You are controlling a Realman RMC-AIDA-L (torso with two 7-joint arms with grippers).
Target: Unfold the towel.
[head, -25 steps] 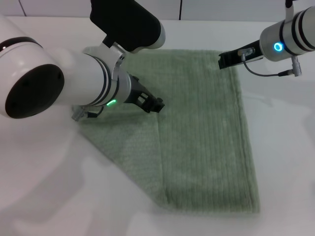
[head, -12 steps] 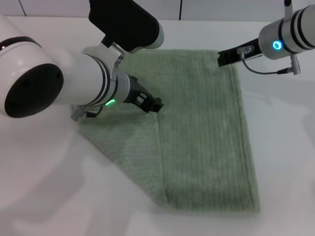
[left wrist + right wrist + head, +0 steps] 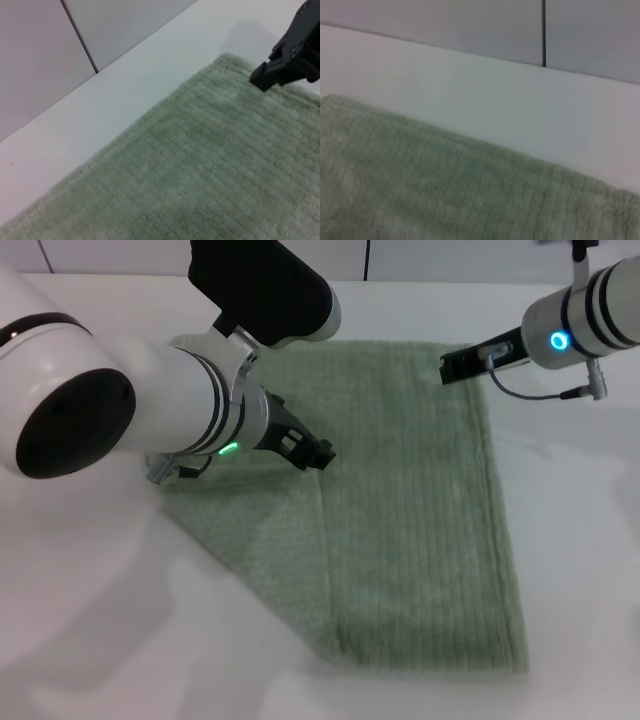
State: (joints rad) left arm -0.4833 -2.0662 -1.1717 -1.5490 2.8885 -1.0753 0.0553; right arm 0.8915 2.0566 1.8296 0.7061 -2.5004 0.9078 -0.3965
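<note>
The towel (image 3: 400, 510) is lying flat on the white table (image 3: 580, 570), spread into a lopsided shape: its far edge is running straight along the back, its right hem is slanting down toward the near right corner, and a folded flap on its left side is forming a diagonal edge with a vertical crease beside it.

The left gripper (image 3: 318, 453) is hovering over the towel's left-centre, just above the top end of that crease, its dark fingertips pointing toward the towel's middle. Whether those fingers are parted or closed cannot be told from here.

The right gripper (image 3: 452, 367) is sitting at the towel's far right corner, its dark tip touching or just over the hem there. In the left wrist view the same right gripper (image 3: 285, 65) is showing as a dark block at that corner of the towel (image 3: 200, 170); its fingers are closed. The right wrist view is showing only the towel's (image 3: 445, 190) far edge against the table and the wall panels (image 3: 470, 25) behind.

Compared with half a second earlier, both grippers are staying almost where they were. The towel's outline is unchanged.
</note>
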